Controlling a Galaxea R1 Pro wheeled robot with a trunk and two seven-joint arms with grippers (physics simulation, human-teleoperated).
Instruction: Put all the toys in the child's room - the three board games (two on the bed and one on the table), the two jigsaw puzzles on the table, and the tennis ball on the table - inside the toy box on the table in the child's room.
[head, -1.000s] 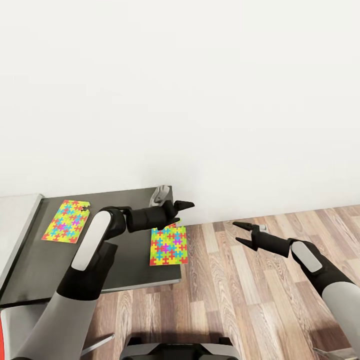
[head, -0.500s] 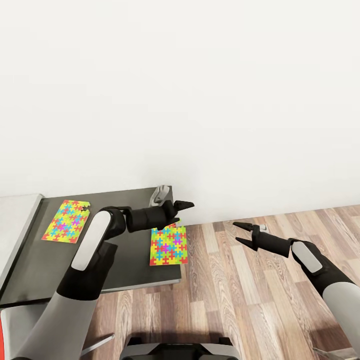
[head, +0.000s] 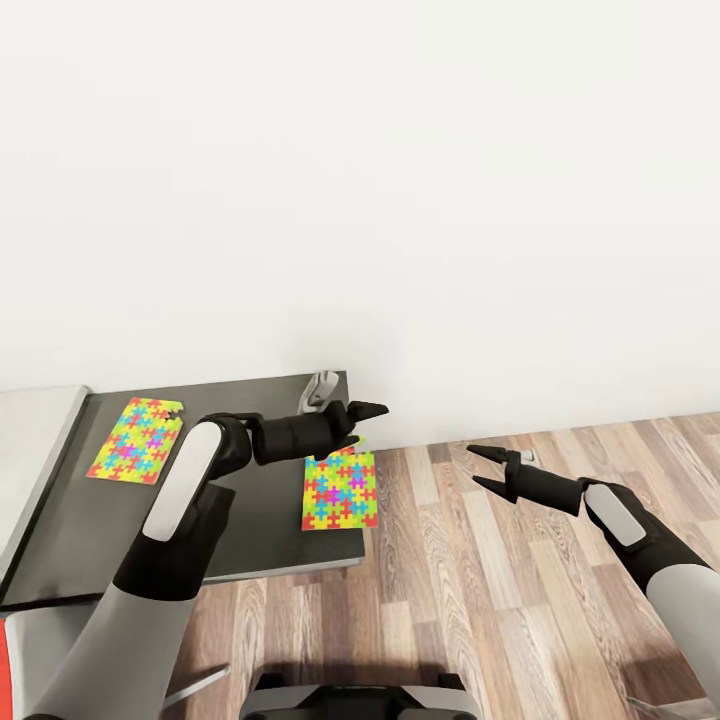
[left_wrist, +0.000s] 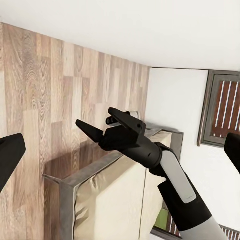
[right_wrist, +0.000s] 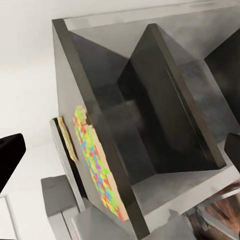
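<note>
The dark table (head: 120, 540) stood by the white wall (head: 400, 200). One puzzle (head: 339, 489) lay at its near corner. The left gripper (head: 358, 425) hung just above that puzzle, fingers wide. The right gripper (head: 482, 468) was spread wide over the wood floor (head: 480, 600) beside the table. Another puzzle (head: 135, 440) lay farther back.

Soft, even light is filling the room, with no glare anywhere. The white wall (head: 400, 180) is glowing bright and flat, while the dark table (head: 250, 530) is casting a faint shadow onto the plank floor (head: 480, 600). Everything is rendering slightly soft, with some blur.
</note>
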